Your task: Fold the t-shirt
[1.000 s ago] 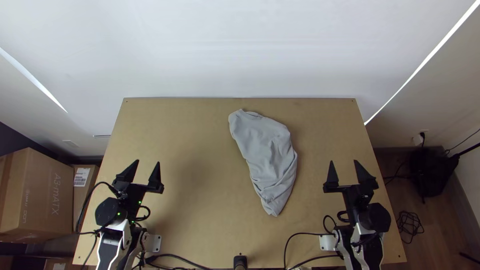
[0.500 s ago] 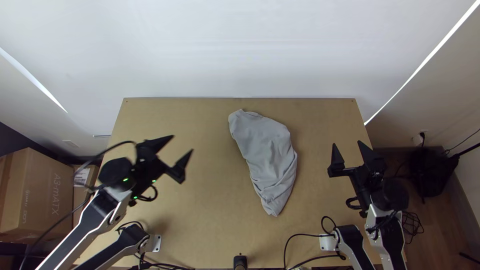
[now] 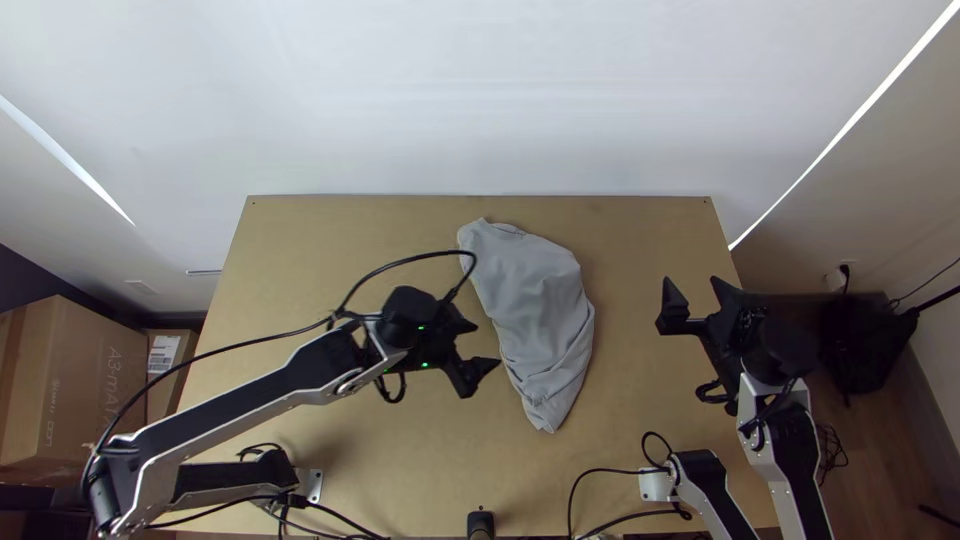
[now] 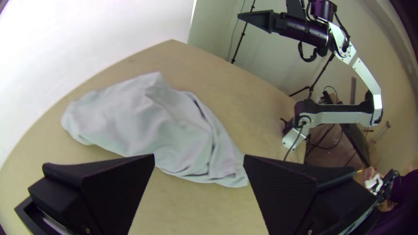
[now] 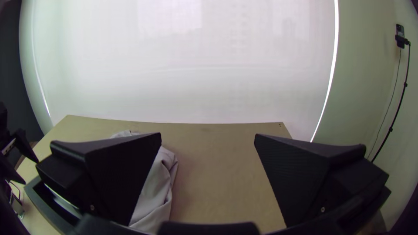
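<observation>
Top view, nearest first: a short black upright cylinder stands at the near edge of the light wooden table, nearer than the narrow end of the bunched light grey cloth t-shirt. The black two-fingered left gripper is just beside the shirt's left edge, roughly midway along it. A second ago it was well apart from the shirt, to its left and nearer the bases; the white and black left arm has since swung across and stretched out. Its fingers are spread wide with nothing between them, as the left wrist view confirms. To the shirt's right, well apart from it, is the matching black right gripper, also wide open and empty; it has shifted a little toward the far side over the same second. The shirt itself has not moved: it lies in a long, creased heap, its narrow end toward the bases and its broad end toward the far edge. Beyond the shirt and the table rises a plain white backdrop.
</observation>
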You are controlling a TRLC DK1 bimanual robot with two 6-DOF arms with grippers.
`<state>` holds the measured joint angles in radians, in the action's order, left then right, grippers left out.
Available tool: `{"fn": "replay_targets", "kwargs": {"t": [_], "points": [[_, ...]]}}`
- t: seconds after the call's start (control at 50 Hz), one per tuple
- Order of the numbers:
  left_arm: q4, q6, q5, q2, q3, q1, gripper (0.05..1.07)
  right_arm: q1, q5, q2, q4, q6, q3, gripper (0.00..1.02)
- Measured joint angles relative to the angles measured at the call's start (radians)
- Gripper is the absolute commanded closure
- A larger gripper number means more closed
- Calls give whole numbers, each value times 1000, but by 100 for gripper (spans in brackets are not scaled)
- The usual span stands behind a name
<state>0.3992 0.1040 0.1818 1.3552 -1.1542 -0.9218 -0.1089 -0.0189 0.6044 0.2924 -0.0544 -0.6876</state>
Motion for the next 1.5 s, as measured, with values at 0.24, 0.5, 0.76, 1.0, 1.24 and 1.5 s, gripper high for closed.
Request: {"fn": "replay_targets", "kwargs": {"t": [0.24, 0.5, 0.76, 1.0, 1.24, 1.5], "points": [[60, 143, 100, 163, -63, -93, 10, 21, 0, 45, 67, -71, 0, 4], [111, 307, 191, 306, -142, -132, 10, 45, 7, 77, 131, -142, 0, 4], [109, 425, 212, 403, -186, -155, 11, 100, 11, 77, 146, -156, 0, 4], [108, 443, 219, 462, -224, -212, 26, 120, 15, 77, 159, -159, 0, 4], [108, 446, 219, 518, -275, -217, 26, 145, 17, 75, 165, -168, 0, 4], [108, 438, 192, 550, -277, -217, 26, 164, 19, 36, 174, -174, 16, 4]]}}
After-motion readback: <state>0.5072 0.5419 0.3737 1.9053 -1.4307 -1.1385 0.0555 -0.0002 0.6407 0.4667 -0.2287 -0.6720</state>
